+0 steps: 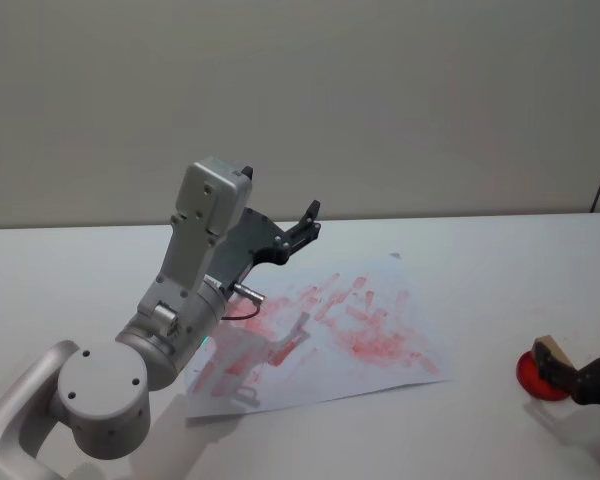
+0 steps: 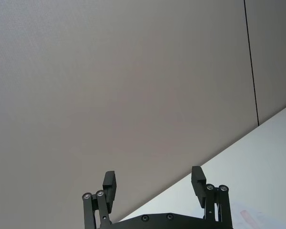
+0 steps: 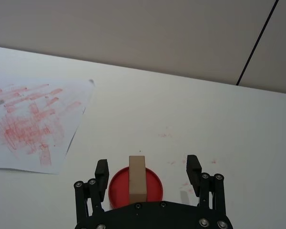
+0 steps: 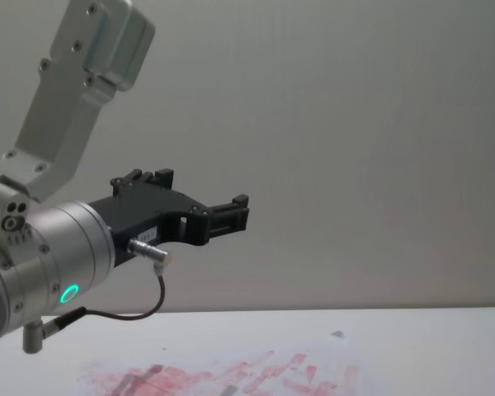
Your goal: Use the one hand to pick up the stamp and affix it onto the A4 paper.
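Note:
The stamp (image 3: pixel 137 177), a small brown wooden block, stands on a round red ink pad (image 3: pixel 155 185) at the table's right front. My right gripper (image 3: pixel 148 164) is open around it, one finger on each side and neither touching. The head view shows the stamp (image 1: pixel 553 352) and right gripper (image 1: pixel 588 372) at the lower right. The A4 paper (image 1: pixel 360 330), white with many red prints, lies mid-table to the left of the pad, also seen as the sheet (image 3: pixel 33 124). My left gripper (image 1: pixel 305 225) is open and raised in the air over the paper's far side.
The left arm's big silver wrist (image 4: pixel 58 264) with a green light ring hangs above the paper's left part (image 4: pixel 231 371). Bare white tabletop (image 3: pixel 190 114) lies between paper and ink pad. A grey wall stands behind the table.

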Motion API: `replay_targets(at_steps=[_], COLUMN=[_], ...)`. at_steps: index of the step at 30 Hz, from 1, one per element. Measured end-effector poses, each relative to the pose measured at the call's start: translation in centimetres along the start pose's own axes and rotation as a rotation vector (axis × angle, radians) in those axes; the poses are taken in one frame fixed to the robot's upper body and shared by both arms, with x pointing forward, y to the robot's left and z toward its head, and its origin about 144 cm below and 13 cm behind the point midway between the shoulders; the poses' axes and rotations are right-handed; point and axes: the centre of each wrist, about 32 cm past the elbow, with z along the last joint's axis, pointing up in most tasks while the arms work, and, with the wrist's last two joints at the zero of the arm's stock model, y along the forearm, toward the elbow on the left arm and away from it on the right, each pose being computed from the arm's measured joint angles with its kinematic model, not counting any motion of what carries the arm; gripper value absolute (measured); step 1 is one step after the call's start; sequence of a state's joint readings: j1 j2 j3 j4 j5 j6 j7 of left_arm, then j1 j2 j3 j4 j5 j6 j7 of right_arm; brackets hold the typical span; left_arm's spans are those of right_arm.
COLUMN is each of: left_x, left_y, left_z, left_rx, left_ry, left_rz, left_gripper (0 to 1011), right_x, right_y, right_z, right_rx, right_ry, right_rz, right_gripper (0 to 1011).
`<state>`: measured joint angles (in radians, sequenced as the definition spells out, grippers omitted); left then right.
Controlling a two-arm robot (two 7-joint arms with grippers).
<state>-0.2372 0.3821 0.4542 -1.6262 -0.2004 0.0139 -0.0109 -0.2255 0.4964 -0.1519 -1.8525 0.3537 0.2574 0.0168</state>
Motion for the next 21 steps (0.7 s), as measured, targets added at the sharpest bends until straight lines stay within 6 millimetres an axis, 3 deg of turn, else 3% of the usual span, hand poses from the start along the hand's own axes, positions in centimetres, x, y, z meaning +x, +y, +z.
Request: replay_targets(at_steps=[15, 21], left_x=[0.0, 0.0], left_y=[0.0, 0.0], left_z=[0.0, 0.0], left_rx=[0.000, 0.000], left_ry=[0.000, 0.000], left_rz=[0.000, 0.000], left_gripper=[1001, 1001], right_x=[0.1, 0.1], right_y=[2.1, 2.7], right_z=[-0.4, -0.4], right_rx=[-0.053, -0.059], right_ry=[-0.010, -0.014], right_rz=[0.022, 0.030], right_gripper=[1001, 887])
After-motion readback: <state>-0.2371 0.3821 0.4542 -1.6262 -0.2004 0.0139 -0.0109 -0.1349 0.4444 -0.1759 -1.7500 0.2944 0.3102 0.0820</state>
